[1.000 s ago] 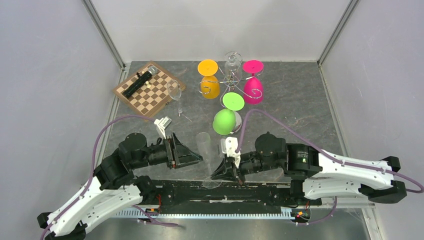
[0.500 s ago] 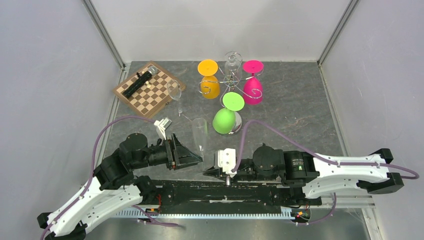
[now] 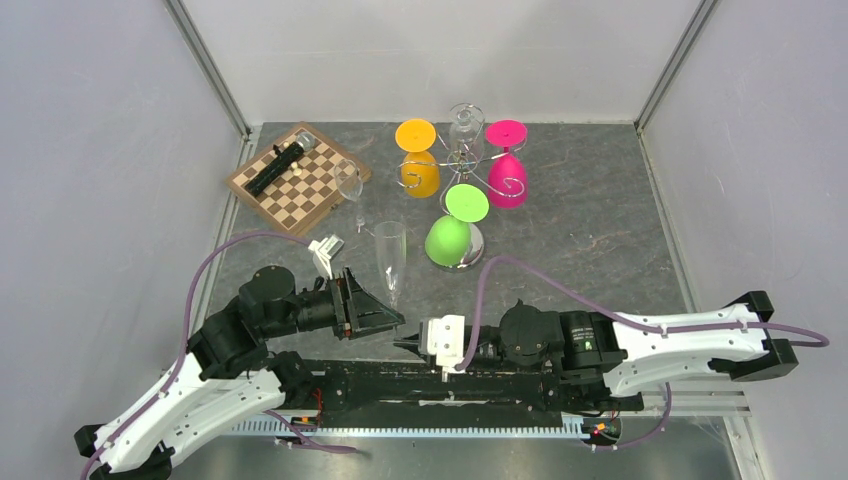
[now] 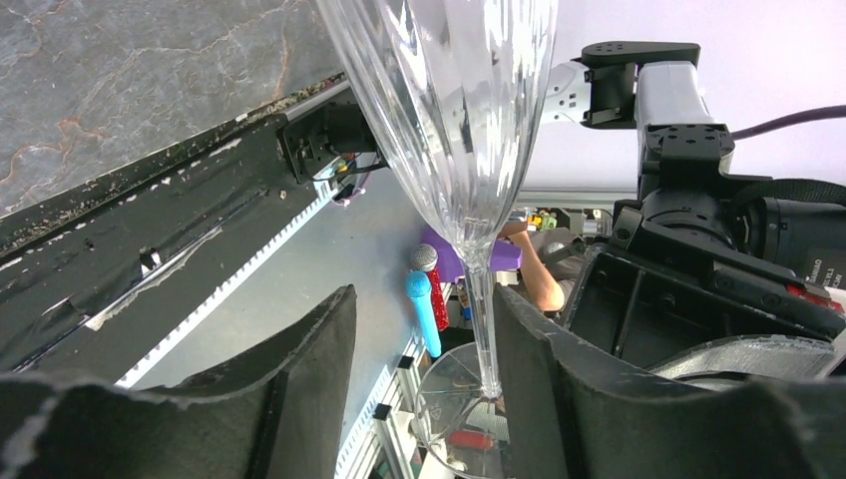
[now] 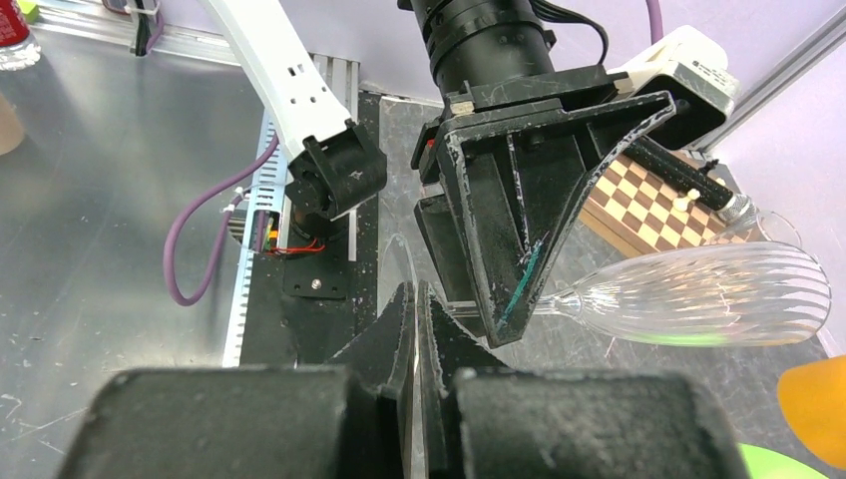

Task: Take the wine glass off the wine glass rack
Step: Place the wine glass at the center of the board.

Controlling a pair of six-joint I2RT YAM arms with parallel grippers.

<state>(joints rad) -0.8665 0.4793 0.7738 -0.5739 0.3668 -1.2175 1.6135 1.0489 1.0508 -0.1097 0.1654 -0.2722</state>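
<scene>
A clear fluted wine glass [image 3: 389,256] is held off the table between the two arms. My right gripper [image 3: 402,344] is shut on its round foot, which shows edge-on between the pads in the right wrist view [image 5: 413,299]; its bowl [image 5: 710,293] points away to the right. My left gripper [image 3: 397,317] is open, and the stem [image 4: 480,311] passes between its fingers, close to the right finger [image 4: 559,369]. The chrome wine glass rack [image 3: 463,163] stands at the back with orange [image 3: 419,166], pink [image 3: 507,176], green [image 3: 452,238] and clear [image 3: 462,124] glasses hanging on it.
A chessboard [image 3: 298,181] with a black cylinder [image 3: 276,167] on it lies at the back left. Another clear glass [image 3: 350,185] stands by its right corner. Grey walls enclose the table on three sides. The black rail [image 3: 440,385] runs along the near edge.
My right gripper has moved left with the clear glass, swinging its bowl up and left. The stem has come in between the open left fingers. The left arm has not moved.
</scene>
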